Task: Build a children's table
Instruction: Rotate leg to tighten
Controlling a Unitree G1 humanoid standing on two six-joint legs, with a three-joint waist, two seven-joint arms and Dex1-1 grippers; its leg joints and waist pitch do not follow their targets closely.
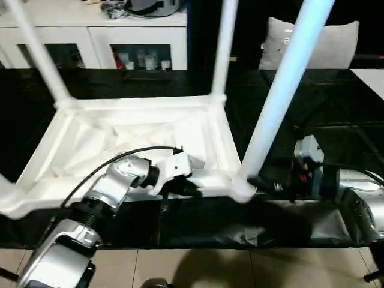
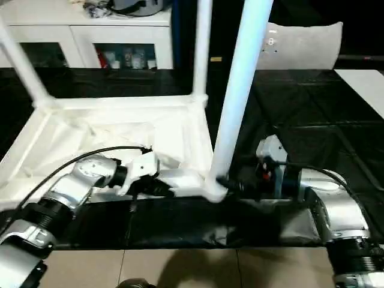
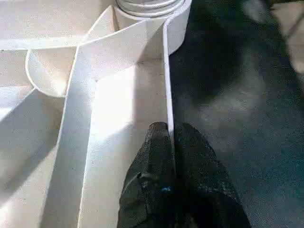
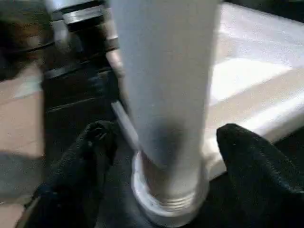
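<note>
At the near edge of the black surface [image 1: 198, 225] the top [image 1: 150, 135] of the children's table lies upside down, ribs upward. The left tool [image 3: 170, 137] is pressed together on the thin near wall of the top, one finger on each side, just beside the near right socket. In that socket stands a leg [image 1: 282, 90], upright, with a little thread visible at its base. The right tool [image 4: 164, 142] is spread wide around the foot of this leg, and its fingers [image 4: 249, 156] are apart from the tube on both sides.

Farther back, two more legs [image 1: 225, 48] rise from the far corners of the top. Behind the surface is a white cabinet [image 1: 90, 36].

I judge that the step in hand is the seating of the near right leg. Next, the right tool must close on the leg and turn it again, while the left keeps the top from moving.
</note>
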